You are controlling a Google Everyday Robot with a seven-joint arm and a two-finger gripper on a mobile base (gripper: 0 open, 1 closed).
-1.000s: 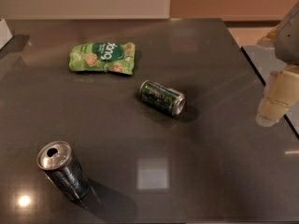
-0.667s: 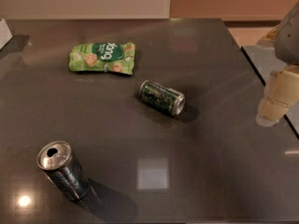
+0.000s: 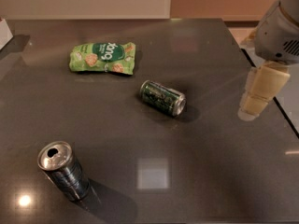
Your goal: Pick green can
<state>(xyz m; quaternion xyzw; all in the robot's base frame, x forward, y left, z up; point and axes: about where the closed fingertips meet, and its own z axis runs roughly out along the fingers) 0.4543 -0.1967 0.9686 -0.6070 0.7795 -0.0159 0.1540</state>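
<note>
The green can [image 3: 162, 98] lies on its side near the middle of the dark table [image 3: 196, 171], its silver end facing right and toward me. My gripper [image 3: 252, 110] hangs at the right edge of the table, pointing down and a little left. It is well to the right of the can and apart from it, with nothing in it.
A flat bright green snack bag [image 3: 103, 57] lies behind and to the left of the can. A silver and dark-blue can [image 3: 63, 170] stands opened at the front left. A white object [image 3: 3, 31] sits at the far left edge. The table's right edge runs just beside the gripper.
My gripper has shifted a little to the left, toward the can. The cans and the bag have not moved.
</note>
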